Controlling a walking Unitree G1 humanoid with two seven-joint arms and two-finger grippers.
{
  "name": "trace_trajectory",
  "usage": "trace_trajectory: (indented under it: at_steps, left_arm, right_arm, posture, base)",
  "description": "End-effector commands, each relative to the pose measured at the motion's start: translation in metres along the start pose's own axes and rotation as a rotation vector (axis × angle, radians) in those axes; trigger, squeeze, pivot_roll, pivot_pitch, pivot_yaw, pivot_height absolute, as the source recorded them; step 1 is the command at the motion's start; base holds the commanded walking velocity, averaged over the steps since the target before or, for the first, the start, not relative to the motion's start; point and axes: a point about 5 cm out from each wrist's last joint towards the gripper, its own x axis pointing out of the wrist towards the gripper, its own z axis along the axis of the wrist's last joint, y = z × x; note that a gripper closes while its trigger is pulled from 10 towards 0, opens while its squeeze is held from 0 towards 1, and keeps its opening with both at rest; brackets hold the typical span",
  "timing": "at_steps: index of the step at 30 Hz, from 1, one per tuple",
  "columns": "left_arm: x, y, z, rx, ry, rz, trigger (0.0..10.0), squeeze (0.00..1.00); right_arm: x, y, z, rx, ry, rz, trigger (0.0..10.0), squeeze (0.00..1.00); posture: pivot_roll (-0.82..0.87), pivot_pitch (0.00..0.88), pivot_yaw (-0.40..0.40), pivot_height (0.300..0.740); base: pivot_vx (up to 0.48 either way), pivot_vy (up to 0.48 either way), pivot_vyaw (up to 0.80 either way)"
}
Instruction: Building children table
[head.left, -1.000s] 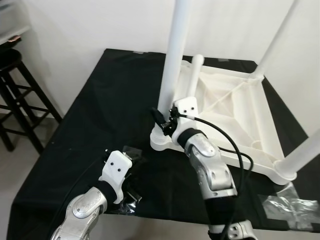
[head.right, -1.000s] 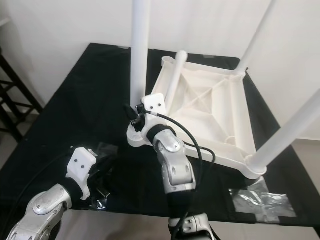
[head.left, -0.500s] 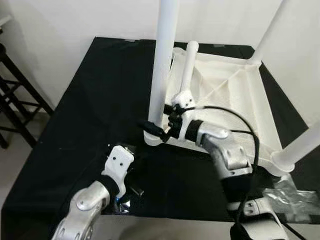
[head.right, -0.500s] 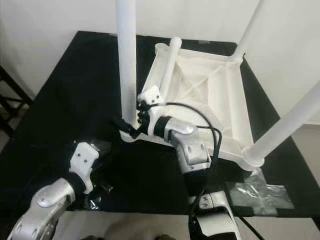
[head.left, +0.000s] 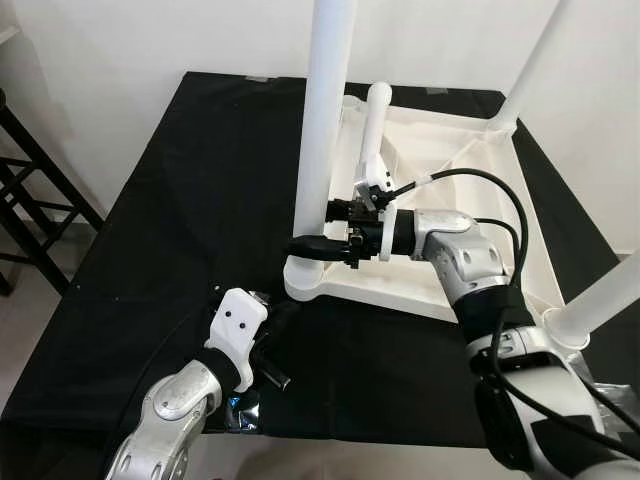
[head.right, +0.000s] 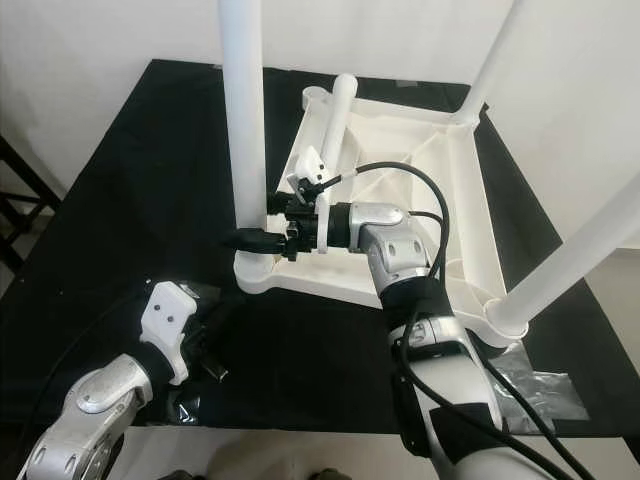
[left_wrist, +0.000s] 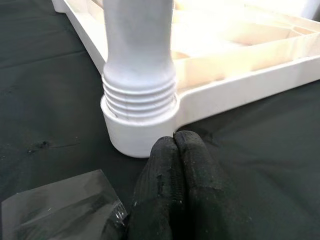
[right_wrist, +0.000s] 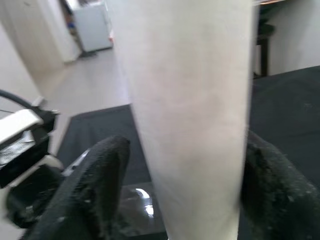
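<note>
We see the white plastic table (head.left: 455, 200) lying upside down on a black cloth (head.left: 200, 200), its ribbed underside forming a shallow tray. One loose round leg (head.left: 372, 135) lies across that tray. Our right gripper (head.left: 322, 230) stands open around the smooth upright leg (head.left: 322, 130) just above its threaded corner socket (left_wrist: 135, 115), a finger on each side. Our left gripper (left_wrist: 175, 165) hovers over the cloth with fingers pressed together, just beside the socket, near a crinkled clear plastic bag (left_wrist: 55, 210).
</note>
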Motion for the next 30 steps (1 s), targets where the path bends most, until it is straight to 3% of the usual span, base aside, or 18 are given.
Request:
trace_trajectory:
  at_steps: [1, 8, 11, 12, 13, 14, 15, 16, 17, 20, 23, 30]
  left_arm:
    - [-0.002, -0.002, -0.005, -0.019, 0.016, 0.0, 10.0, 0.0]
    - [-0.001, -0.002, -0.004, -0.016, 0.013, 0.0, 10.0, 0.0]
    - [-0.001, -0.002, -0.004, -0.016, 0.012, -0.002, 10.0, 0.0]
    - [-0.002, -0.002, -0.004, -0.015, 0.013, -0.003, 10.0, 0.0]
    - [-0.002, -0.002, -0.004, -0.015, 0.013, -0.003, 10.0, 0.0]
    - [-0.002, -0.002, -0.004, -0.014, 0.013, -0.003, 10.0, 0.0]
    - [-0.002, -0.001, -0.003, -0.011, 0.013, -0.001, 10.0, 0.0]
    - [-0.002, -0.001, -0.003, -0.011, 0.013, -0.001, 10.0, 0.0]
    - [-0.002, 0.0, -0.003, -0.01, 0.013, -0.001, 10.0, 0.0]
    - [-0.001, 0.0, -0.004, -0.004, 0.018, -0.001, 10.0, 0.0]
    - [0.0, 0.0, -0.005, -0.002, 0.024, -0.015, 10.0, 0.0]
    - [0.0, 0.0, -0.005, -0.003, 0.022, -0.004, 10.0, 0.0]
  right_arm:
    - [0.003, 0.003, -0.003, 0.008, 0.003, 0.044, 0.0, 0.0]
    - [-0.015, 0.007, -0.009, -0.049, -0.016, -0.008, 0.0, 0.0]
    - [-0.022, 0.009, -0.014, -0.071, -0.005, -0.088, 0.0, 0.0]
    - [-0.021, 0.008, -0.019, -0.067, 0.012, -0.209, 0.0, 0.0]
    - [-0.021, 0.008, -0.019, -0.067, 0.012, -0.209, 0.0, 0.0]
    - [-0.016, 0.005, -0.028, -0.036, 0.027, -0.433, 0.0, 0.0]
    - [-0.015, 0.012, -0.052, 0.116, 0.046, -0.985, 0.0, 0.0]
    - [-0.015, 0.012, -0.052, 0.116, 0.046, -0.985, 0.0, 0.0]
    - [-0.018, 0.016, -0.058, 0.161, 0.06, -1.113, 0.0, 0.0]
    - [0.005, 0.031, -0.057, 0.099, 0.017, -1.017, 0.0, 0.0]
    - [0.02, 0.033, -0.058, 0.067, 0.033, -0.925, 0.0, 0.0]
    - [0.025, 0.029, -0.054, 0.063, 0.034, -0.924, 0.0, 0.0]
  posture:
    - [0.07, 0.106, -0.09, 0.74]
    - [0.06, 0.117, -0.088, 0.74]
    - [0.05, 0.119, -0.092, 0.74]
    - [0.04, 0.12, -0.101, 0.74]
    - [0.04, 0.12, -0.101, 0.74]
    - [0.04, 0.122, -0.107, 0.74]
    - [0.04, 0.133, -0.1, 0.74]
    - [0.04, 0.133, -0.1, 0.74]
    - [0.04, 0.133, -0.1, 0.74]
    - [0.03, 0.119, -0.08, 0.74]
    - [0.04, 0.118, -0.092, 0.74]
    - [0.04, 0.116, -0.089, 0.74]
  base:
    - [0.0, 0.0, 0.0]
    - [0.0, 0.0, 0.0]
    - [0.0, 0.0, 0.0]
    - [0.0, 0.0, 0.0]
    - [0.0, 0.0, 0.0]
    - [0.0, 0.0, 0.0]
    - [0.0, 0.0, 0.0]
    - [0.0, 0.0, 0.0]
    - [0.0, 0.0, 0.0]
    - [0.0, 0.0, 0.0]
    - [0.0, 0.0, 0.0]
    - [0.0, 0.0, 0.0]
